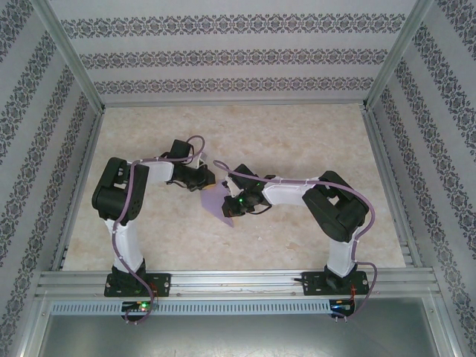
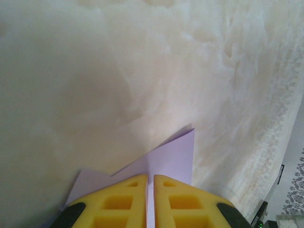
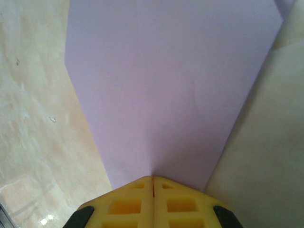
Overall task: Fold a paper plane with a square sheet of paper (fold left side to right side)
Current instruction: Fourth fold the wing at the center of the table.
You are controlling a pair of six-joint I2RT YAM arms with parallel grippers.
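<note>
The left jaws are still part open and only the right jaws clamp the creased lilac sheet of paper (image 1: 216, 203) over the table (image 1: 297, 141).

Table (image 1: 297, 141): beige marbled top. One lilac sheet of paper (image 1: 216, 202) near its middle, folded, pointed corner toward the near edge.

I've got one thin matte light-purple sheet of paper (image 1: 217, 204), unmarked and already creased into a smaller pointed shape. It sits mid-desk (image 1: 297, 141), with its narrow tip toward the near edge. In the left wrist view a sharp corner juts out over the marbled surface, and a second layer's edge shows to the left. In the right wrist view it's a broad flat face tapering toward the camera.
</note>
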